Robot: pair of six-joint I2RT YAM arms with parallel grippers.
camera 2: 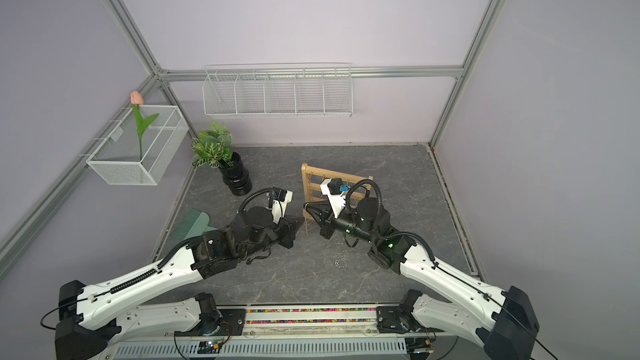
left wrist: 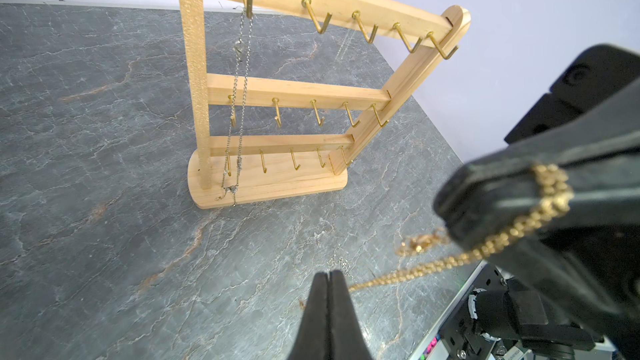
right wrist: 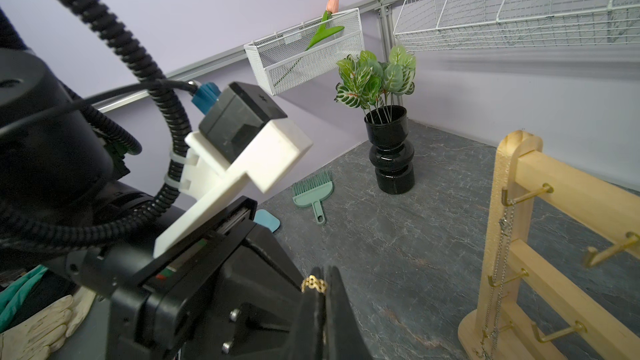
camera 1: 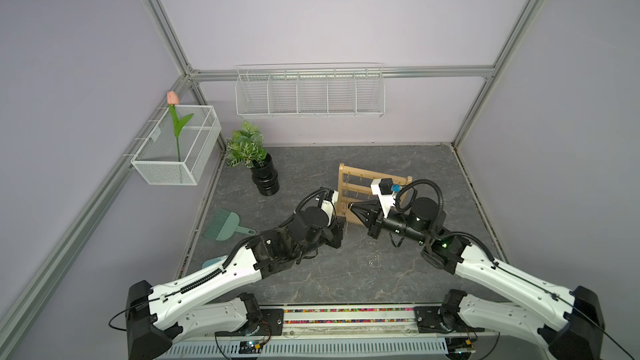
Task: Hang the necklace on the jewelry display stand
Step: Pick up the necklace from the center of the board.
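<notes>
Just short of the jewelry display stand [left wrist: 298,89] near the tabletop's [camera 1: 311,271] middle, the right gripper [left wrist: 450,202] (nearer the hooks [left wrist: 367,29]) is pinching the gold necklace [left wrist: 557,199] while the closed left gripper [left wrist: 327,277] is seemingly nipping a stretch of it running between them.

The jewelry display stand [camera 1: 341,181] stands on the table [camera 1: 329,271], right of centre and toward the rear; a chain [left wrist: 239,98] hangs from the end hook of its top crossbar down to its base; the left gripper [camera 1: 342,227] and right gripper [camera 1: 351,207] meet just before the stand's left end, with the necklace [left wrist: 512,233] strung between them; a potted plant [camera 1: 258,167] stands left of the stand, near the rear-left corner; a brush [camera 1: 225,225] lies before it at the table's left edge; a mesh basket [camera 1: 162,171] on the left wall holds a tulip [camera 1: 175,122]; a wire rack [camera 1: 310,93] hangs on the rear wall
</notes>
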